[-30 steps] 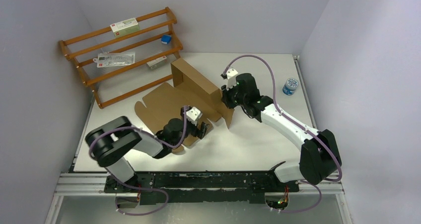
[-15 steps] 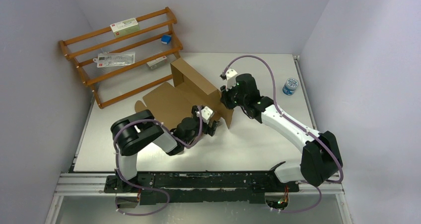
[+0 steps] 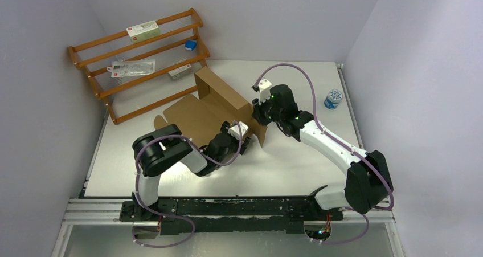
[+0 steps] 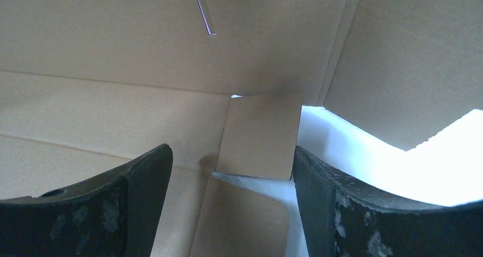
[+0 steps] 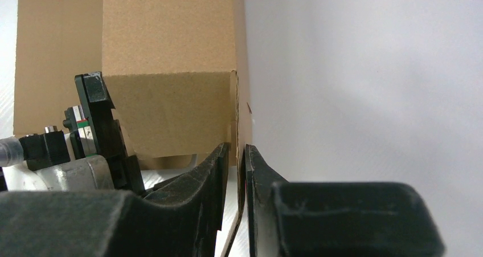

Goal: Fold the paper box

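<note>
Brown corrugated cardboard sits mid-bench in the top view: the paper box [image 3: 196, 117] is half formed, with 1 long wall standing upright and a flat sheet spread on the bench [image 3: 296, 160] toward the left. Behind it, a wooden rack [image 3: 136, 57] leans at the far left corner, with a few small packets on its rails. A small blue-and-white jar [image 3: 334, 98] stands well apart near the right wall. The left pincer [image 3: 246, 145] reaches low into the near right corner of the box. The right pincer [image 3: 257, 115] meets the right end of the upright wall from outside.

From the left wrist, the 2 dark fingers [image 4: 114, 205] are spread wide with nothing gripped. Between them, further in, a small flap [image 4: 262, 134] stands at the inner corner of the box. Cardboard panels fill the rest of the view, with 1 thin slit high up.

From the right wrist, the 2 fingers [image 5: 199, 177] are pressed almost together, pinching a thin edge of the box's cardboard panel. The upright wall rises beyond them, and part of the left arm's wrist shows at the left.
</note>
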{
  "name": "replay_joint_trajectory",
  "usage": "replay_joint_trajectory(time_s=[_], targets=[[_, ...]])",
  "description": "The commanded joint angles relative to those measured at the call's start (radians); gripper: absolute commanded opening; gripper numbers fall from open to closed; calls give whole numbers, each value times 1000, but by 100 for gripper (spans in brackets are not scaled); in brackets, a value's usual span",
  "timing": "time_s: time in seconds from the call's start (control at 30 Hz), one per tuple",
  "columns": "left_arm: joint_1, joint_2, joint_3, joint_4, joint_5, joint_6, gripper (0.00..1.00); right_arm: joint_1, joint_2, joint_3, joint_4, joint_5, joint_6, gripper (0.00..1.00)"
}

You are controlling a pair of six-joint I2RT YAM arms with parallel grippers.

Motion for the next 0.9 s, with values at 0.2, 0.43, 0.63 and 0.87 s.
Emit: replay_joint_trajectory(time_s=[0.2,0.43,0.63,0.87], targets=[[17,-47,13,-47,-84,-111,70,10,-18,-9,11,-13,2,22],[88,-47,-6,-52,7,-232,59,15,-27,-6,10,-1,13,22],[147,-50,-25,-43,79,-316,52,15,-20,-6,15,1,16,22],[153,-107,-49,-55,55,-312,52,16,-5,-5,20,31,21,19]])
